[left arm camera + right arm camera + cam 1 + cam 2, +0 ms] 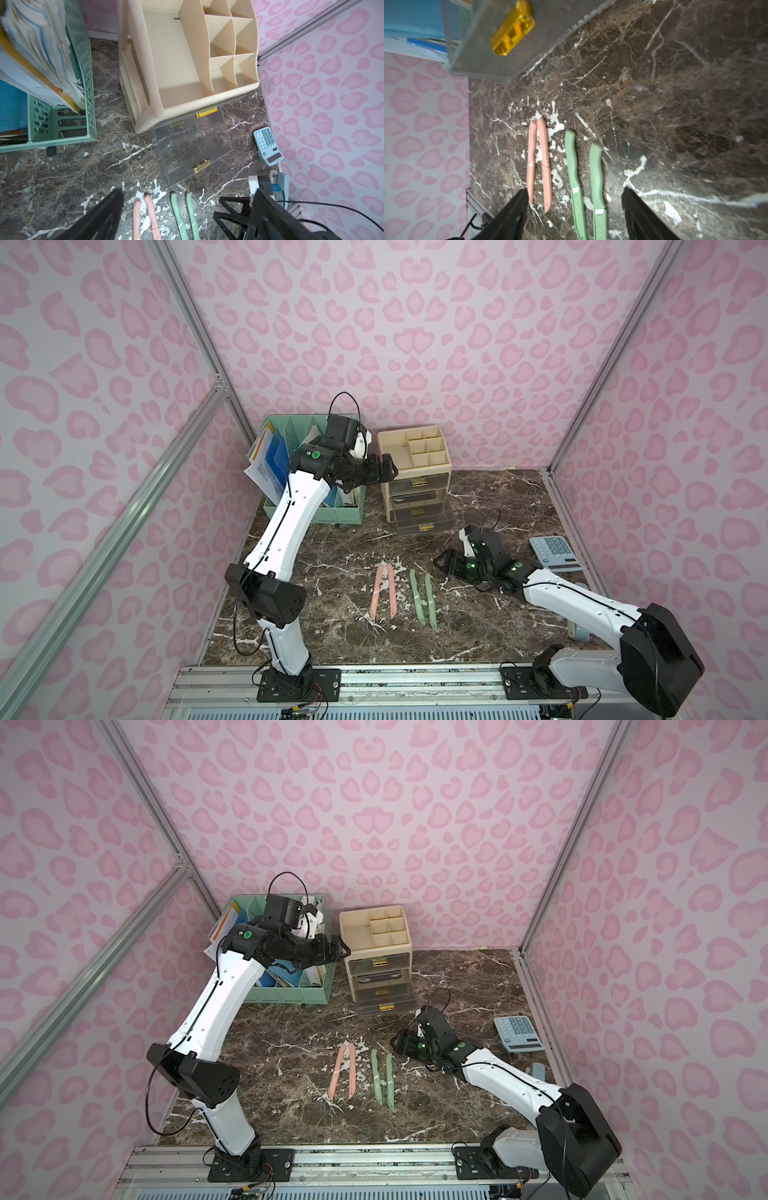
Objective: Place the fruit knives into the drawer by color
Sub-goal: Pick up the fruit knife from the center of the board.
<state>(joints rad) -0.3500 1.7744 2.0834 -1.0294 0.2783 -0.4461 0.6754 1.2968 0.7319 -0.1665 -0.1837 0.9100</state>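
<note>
Nearest on the marble table [478,635], four knives lay flat in a row, handles toward the back. The pink knives [391,591] were on the left, handle ends touching and blades spread apart. The green knives [417,595] lay just beside them on the right, side by side, not touching.

A little farther back, just right of the green pair and apart from it, the right claw [441,563] hung low over the table. Its fingers [510,216] stood spread in the wrist view, with nothing gripped between them. A calculator [555,551] sat near the table's right edge.

Behind the knives stood the drawer unit [384,448], beige with a compartmented top. Its clear bottom drawer [432,519] was pulled out toward the knives, gold handle in front. What the two drawers above held could not be made out.

The left claw [386,470] was raised at the unit's top left corner, jaws wide open and holding nothing — whether it touched the unit could not be told. At the far left stood a green basket [332,514] full of papers [266,472].
</note>
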